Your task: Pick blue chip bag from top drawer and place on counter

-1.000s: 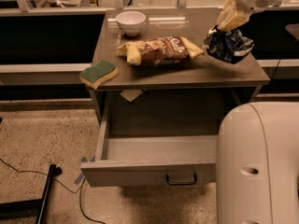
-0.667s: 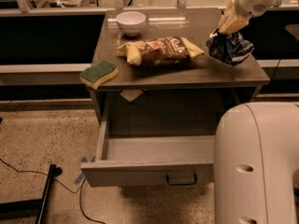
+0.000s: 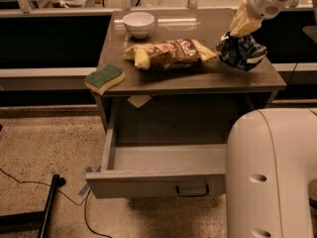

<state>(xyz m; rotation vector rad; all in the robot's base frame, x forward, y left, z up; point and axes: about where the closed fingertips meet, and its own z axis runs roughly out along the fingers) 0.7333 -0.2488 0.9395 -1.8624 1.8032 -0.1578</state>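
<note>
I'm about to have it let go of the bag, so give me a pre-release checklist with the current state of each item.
1. The blue chip bag is out of the open top drawer: ok.
2. The gripper, at the counter's right end, is shut on the bag's top: no, it is already opening.
3. The bag is over the counter, inside its right edge: ok, though close to it.
4. The bag's bottom rests on the counter: cannot tell.
5. The bag is apart from the snack bag: cannot tell; they are very close.
</note>
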